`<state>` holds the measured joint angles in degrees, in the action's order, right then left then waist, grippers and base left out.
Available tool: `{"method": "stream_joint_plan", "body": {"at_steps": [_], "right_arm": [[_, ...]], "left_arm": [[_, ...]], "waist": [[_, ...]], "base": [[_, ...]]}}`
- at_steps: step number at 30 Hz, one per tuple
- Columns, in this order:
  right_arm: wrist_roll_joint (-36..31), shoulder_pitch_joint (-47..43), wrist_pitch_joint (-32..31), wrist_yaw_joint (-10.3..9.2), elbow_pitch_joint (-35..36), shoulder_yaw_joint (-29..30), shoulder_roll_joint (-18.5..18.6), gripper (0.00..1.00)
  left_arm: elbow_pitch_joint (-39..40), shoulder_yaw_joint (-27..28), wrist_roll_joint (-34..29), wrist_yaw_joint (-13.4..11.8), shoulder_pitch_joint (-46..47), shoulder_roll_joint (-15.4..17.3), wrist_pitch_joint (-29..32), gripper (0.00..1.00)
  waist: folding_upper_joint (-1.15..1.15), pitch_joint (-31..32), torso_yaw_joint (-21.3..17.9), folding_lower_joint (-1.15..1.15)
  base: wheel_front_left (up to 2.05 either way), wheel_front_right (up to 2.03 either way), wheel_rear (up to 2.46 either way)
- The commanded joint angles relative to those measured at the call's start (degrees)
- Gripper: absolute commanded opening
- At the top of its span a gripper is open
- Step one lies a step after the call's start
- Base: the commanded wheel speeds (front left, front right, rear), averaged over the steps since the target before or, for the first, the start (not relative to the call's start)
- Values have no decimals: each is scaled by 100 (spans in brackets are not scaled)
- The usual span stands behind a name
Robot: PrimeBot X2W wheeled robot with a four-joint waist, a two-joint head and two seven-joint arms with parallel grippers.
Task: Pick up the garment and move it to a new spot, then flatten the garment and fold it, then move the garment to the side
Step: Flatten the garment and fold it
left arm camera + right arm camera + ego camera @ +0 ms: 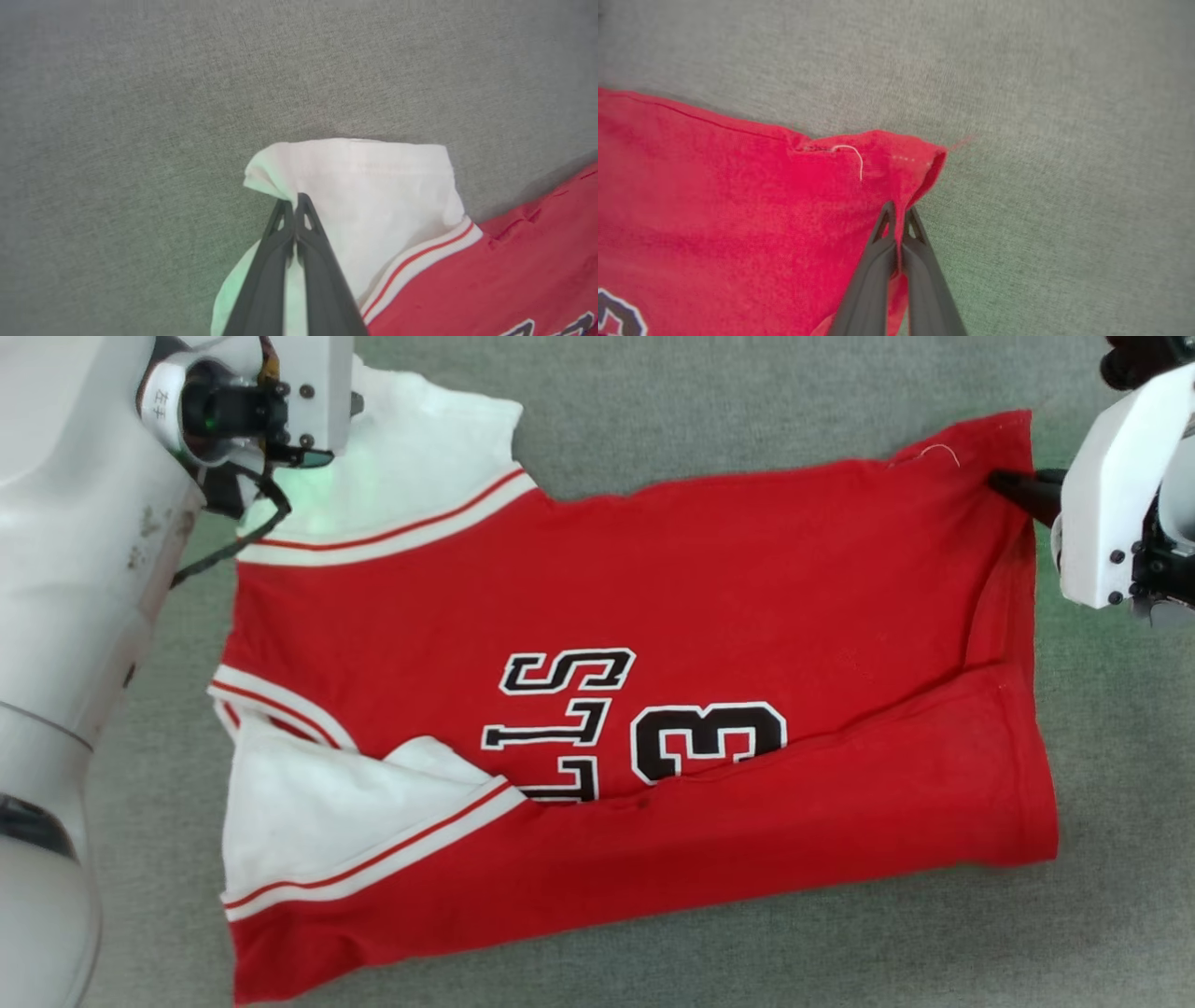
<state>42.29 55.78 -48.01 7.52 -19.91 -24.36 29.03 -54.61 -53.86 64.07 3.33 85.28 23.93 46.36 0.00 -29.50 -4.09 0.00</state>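
While the red jersey shirt with white sleeves [653,616] lies flattened on the grey desk [747,392], one side folded, left fingers [273,261] pinch its sleeve, right fingers [878,266] its hem; folding apparently unfinished.

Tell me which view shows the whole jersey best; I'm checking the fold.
Head view: the red jersey lies nearly whole, one side folded over the lettering. Left wrist view shows its white sleeve, right wrist view its hem corner.

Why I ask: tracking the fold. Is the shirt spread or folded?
Partly folded: one long edge of the shirt lies turned over, hiding some lettering.
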Motion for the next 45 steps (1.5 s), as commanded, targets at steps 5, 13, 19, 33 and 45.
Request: {"method": "stream_joint_plan", "body": {"at_steps": [5, 13, 19, 33, 45], "right_arm": [[131, -307, 407, -6, 205, -152, 265, 0], [393, -1028, 788, -6, 660, -149, 750, 0], [549, -1814, 859, -6, 1115, -9, 1056, 0], [623, -3507, 419, -6, 1860, 723, 1122, 0], [256, -3816, 53, -6, 1829, 854, 619, 15]], "left_arm": [[69, 23, 60, 131, -156, 63, -92, 0], [691, 48, 197, 183, -592, 392, -83, 0], [1866, 66, 341, -211, -1269, 971, 102, 0], [5876, -119, 1011, -2216, -3476, 2429, 760, 0], [5390, -335, 1092, -2261, -3905, 2106, 629, 47]], "waist": [[0, 571, 272, 0], [0, 1289, 553, 0], [0, 1727, 700, 0], [0, 2013, 831, 0], [0, 1978, 706, 0]], "base": [[0, 0, 0], [0, 0, 0], [0, 0, 0], [0, 0, 0], [0, 0, 0]]}}
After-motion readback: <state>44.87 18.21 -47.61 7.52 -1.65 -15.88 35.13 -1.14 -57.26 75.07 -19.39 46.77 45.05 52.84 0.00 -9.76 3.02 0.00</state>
